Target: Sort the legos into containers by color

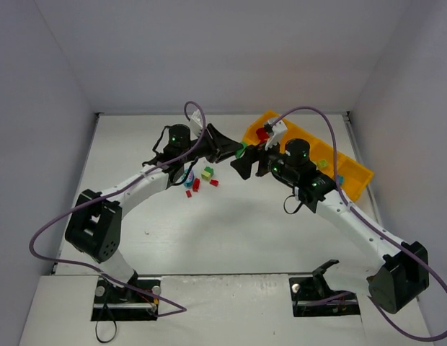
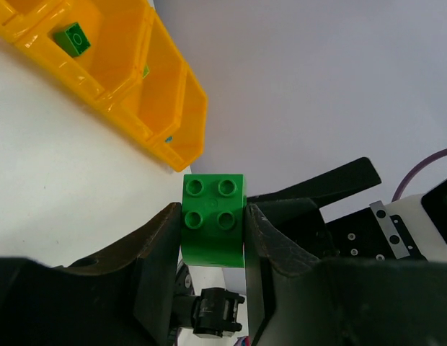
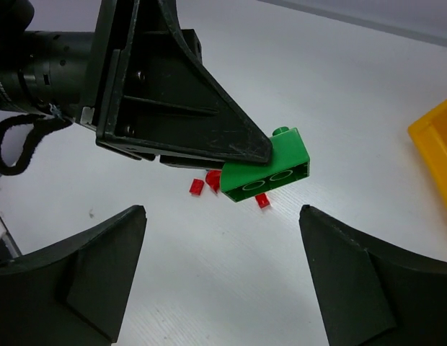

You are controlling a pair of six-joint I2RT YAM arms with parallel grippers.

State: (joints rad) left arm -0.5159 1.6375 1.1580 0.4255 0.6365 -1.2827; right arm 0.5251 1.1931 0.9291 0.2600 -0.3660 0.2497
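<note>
White tabletop (image 1: 231, 231). Long orange-yellow plastic tray (image 1: 357, 177) sits at the far right. Left claw (image 2: 213, 225) is clenched on a bright green four-stud plastic brick (image 3: 270, 169), held off the tabletop near the tray's left end. Right claw (image 3: 222, 215) is spread wide and empty, facing that brick without touching it. Tiny red plastic bricks (image 3: 196, 187) lie loose underneath.

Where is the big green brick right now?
The green brick is pinched in the left gripper, held up above the table, just in front of the open right gripper and near the yellow tray.
</note>
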